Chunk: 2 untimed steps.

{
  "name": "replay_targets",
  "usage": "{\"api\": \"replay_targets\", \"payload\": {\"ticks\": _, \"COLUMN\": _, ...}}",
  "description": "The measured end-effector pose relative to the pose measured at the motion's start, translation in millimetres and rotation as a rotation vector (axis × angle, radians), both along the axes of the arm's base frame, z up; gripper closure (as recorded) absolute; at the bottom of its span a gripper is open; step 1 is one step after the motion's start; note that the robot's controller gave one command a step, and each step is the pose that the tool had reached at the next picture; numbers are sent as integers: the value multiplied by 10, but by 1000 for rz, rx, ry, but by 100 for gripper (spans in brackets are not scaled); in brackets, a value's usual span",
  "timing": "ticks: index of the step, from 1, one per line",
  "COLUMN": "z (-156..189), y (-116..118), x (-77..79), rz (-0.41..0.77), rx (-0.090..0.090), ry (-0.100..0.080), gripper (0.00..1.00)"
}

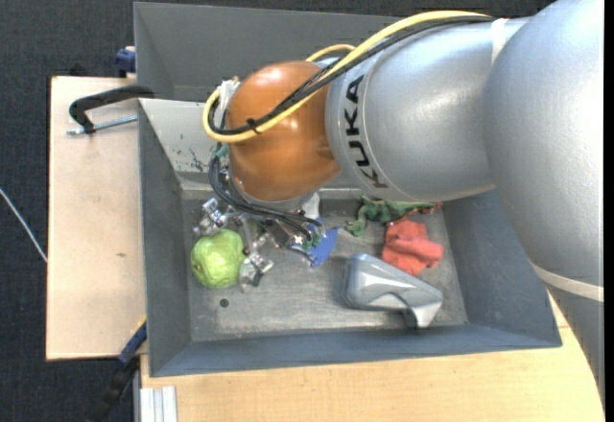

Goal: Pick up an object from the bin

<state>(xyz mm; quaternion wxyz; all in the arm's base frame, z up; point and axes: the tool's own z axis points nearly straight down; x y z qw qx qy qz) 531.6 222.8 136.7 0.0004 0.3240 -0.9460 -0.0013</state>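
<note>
My gripper (255,255) is low in the bin's left half, under the orange wrist cover, with its metal parts right beside a green apple-shaped ball (217,260). The ball rests on the bin floor near the left wall and touches the gripper's left side. A small blue piece (324,245) lies just to the right of the gripper. Whether the ball is between the jaws is hidden by the cover and the metal parts.
A grey stapler-like thing (389,288) lies at the front middle. A red lumpy toy (413,246) and a green toy (380,211) sit to the right, by the arm. The arm and its cover hide part of the back of the bin.
</note>
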Motion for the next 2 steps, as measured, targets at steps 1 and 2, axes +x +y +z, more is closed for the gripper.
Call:
{"api": "replay_targets", "payload": {"ticks": 1, "z": 625, "y": -9, "x": 81, "rz": 13, "rx": 2, "ry": -6, "gripper": 100}}
{"api": "replay_targets", "payload": {"ticks": 2, "z": 760, "y": -40, "x": -27, "rz": 26, "rx": 2, "ry": -8, "gripper": 100}}
